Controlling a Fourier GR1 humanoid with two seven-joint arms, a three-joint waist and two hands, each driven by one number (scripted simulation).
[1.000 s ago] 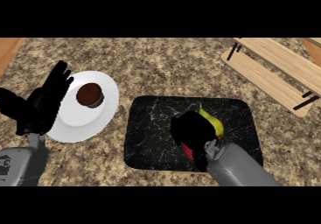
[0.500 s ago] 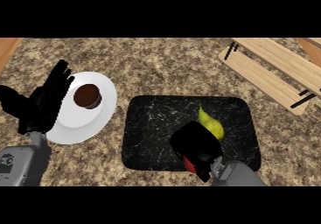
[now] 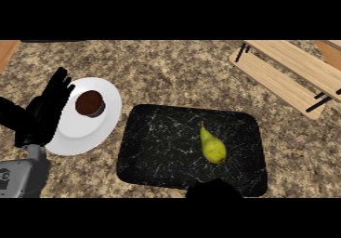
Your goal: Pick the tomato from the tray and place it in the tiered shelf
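Head view: the black tray (image 3: 152,139) on the speckled surface (image 3: 173,69) shows only a yellow-green pear (image 3: 213,146); no tomato is visible. The right robot hand (image 3: 213,190) barely shows at the tray's near edge, so I cannot tell whether it is clenched or carrying the tomato. The left robot hand (image 3: 46,114) rests released beside the white plate (image 3: 76,137). The tiered shelf (image 3: 289,69) holds nothing visible, so placing likely remains.

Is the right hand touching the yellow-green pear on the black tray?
Apart. Head view: the right hand sits at the black tray's near edge, with bare tray surface between it and the yellow-green pear.
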